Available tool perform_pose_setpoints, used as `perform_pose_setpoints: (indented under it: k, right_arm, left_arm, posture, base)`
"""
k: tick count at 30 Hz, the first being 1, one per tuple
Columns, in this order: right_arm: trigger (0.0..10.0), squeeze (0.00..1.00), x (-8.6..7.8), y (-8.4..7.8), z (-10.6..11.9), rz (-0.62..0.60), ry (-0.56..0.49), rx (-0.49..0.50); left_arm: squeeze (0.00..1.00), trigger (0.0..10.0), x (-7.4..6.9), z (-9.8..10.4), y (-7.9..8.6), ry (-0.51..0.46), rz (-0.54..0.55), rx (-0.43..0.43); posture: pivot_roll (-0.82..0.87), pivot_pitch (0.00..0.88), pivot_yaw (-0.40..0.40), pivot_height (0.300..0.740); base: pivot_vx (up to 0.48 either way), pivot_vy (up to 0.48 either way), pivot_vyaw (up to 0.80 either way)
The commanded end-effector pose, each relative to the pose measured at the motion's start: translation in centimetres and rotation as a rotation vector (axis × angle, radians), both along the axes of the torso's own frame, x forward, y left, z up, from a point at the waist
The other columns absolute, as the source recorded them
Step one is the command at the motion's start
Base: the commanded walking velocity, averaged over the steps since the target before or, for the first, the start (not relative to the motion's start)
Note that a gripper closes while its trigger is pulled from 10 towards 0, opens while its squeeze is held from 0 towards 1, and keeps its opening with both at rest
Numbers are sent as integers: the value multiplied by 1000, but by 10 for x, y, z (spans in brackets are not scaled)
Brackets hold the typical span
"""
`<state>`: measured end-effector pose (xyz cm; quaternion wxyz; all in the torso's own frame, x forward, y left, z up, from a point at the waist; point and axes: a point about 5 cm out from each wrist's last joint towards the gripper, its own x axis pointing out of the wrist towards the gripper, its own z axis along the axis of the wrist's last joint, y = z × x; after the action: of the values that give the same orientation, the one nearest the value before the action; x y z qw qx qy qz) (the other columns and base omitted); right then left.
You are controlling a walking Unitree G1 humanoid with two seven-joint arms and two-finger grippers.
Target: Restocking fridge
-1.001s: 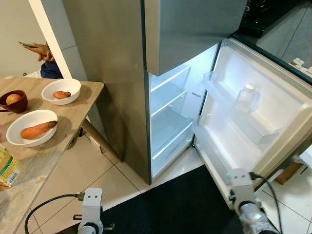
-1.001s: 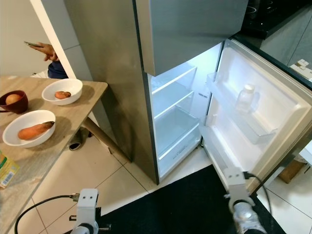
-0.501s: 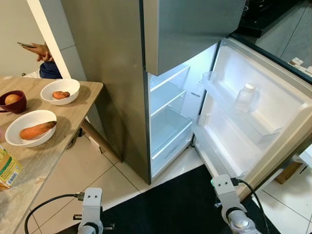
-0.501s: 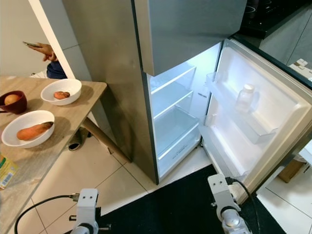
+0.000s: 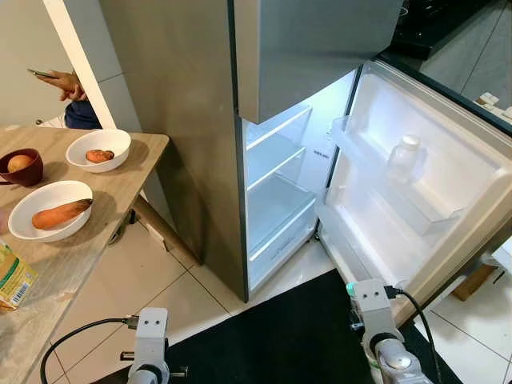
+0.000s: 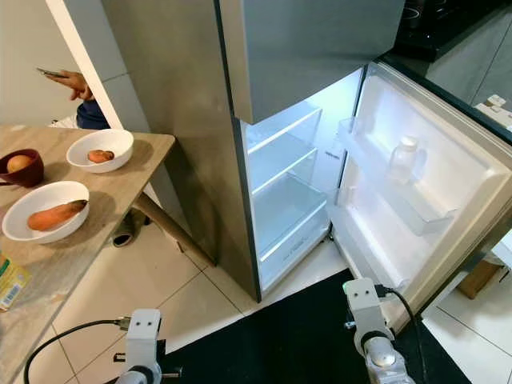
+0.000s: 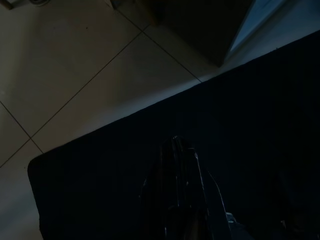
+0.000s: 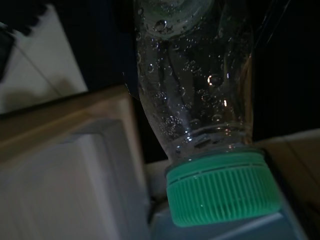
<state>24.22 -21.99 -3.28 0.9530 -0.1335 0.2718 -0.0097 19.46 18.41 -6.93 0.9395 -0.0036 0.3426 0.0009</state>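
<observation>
Right gripper (image 5: 376, 364): lower right, jaws clamped on bottle (image 8: 200, 100).
Left gripper (image 7: 177, 165): idle, jaws together.
Advice: raise bottle upright toward door shelf (image 5: 416, 210), clearing door edge.

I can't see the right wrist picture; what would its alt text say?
A clear plastic bottle with a green ribbed screw cap, its inside beaded with droplets, is seen close up, cap toward the white fridge door edge. Behind it lie a dark mat and a patch of pale floor tile.

Wood table (image 5: 120, 180) w/ 2 bowls, mug, carton; door shelf (image 5: 416, 210) w/ bottle (image 5: 402, 160).
</observation>
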Motion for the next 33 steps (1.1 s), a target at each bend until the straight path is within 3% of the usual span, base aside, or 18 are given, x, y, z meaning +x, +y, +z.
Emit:
perform_pose_setpoints:
  k: [1,11,20,33]
  right_arm:
    - [10000,0,-5,6,-4,14,9,16]
    - [10000,0,-12,15,-11,40,42,27]
    - [10000,0,-30,15,-24,21,121,32]
    - [10000,0,-32,10,-24,20,111,-27]
  left_arm:
    - [0,10000,-2,-1,1,4,-6,7]
    - [0,10000,5,2,-3,-10,-35,6]
    - [0,10000,5,2,-6,-6,-79,0]
    - [0,10000,5,2,-9,-4,-103,-9]
  posture:
    - [-111,97,49,740]
    - [-115,98,53,740]
    - [-121,98,64,740]
    - [-127,101,72,740]
  base:
    - [0,0,0]
    - [0,0,0]
    - [0,0,0]
    - [0,0,0]
